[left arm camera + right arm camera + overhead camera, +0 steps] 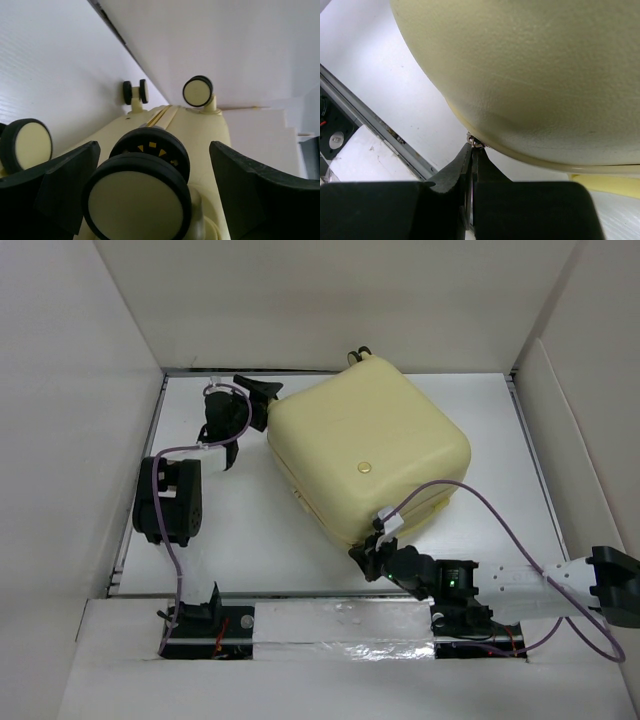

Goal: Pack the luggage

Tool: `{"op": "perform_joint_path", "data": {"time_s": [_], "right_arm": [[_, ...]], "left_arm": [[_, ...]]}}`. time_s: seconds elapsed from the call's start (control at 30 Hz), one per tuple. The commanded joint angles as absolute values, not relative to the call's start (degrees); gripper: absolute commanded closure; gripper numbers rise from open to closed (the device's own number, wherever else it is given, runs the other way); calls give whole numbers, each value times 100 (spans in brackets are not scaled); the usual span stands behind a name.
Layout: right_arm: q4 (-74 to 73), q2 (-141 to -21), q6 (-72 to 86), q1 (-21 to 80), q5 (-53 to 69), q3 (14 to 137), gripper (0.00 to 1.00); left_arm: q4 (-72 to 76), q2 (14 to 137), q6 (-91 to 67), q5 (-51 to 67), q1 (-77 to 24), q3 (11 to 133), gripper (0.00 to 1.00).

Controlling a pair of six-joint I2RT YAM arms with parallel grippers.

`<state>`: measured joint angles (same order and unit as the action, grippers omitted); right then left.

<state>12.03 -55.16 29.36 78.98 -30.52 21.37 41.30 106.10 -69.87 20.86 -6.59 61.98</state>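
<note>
The luggage (365, 455) is a pale yellow hard-shell suitcase lying closed on the white table, with a small round emblem (364, 468) on top. My left gripper (267, 406) is at its far left corner, open, with the jaws on either side of a yellow-and-black wheel (137, 200) and not touching it. My right gripper (368, 558) is at the near corner, shut on the small metal zipper pull (476, 141) at the shell's seam. The lining is hidden.
White enclosure walls stand on the left, back and right. Other wheels (197, 91) stick out toward the back wall. A metal rail (380, 125) and a foil-taped ledge (340, 625) run along the near edge by the arm bases.
</note>
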Motion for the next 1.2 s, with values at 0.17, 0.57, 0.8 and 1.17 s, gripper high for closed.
{"op": "perform_joint_path", "data": {"time_s": [0.17,0.57,0.8,1.17], "right_arm": [[2013,-5405,2962,8077,-2646,2250,100],[2013,-5045,2865,7657,-2382,2259,100],[1355,-4185,2400,6507,-2075,2460,100],[254,-4253,1581,4192,464,3227,100]], "left_arm": [[5975,10705,-8077,2057,-677,5977,27],[7163,10232,-7895,1671,-432,4976,100],[7207,8545,-7059,1099,-71,2914,100],[5639,5111,-6259,555,-62,1063,100]]}}
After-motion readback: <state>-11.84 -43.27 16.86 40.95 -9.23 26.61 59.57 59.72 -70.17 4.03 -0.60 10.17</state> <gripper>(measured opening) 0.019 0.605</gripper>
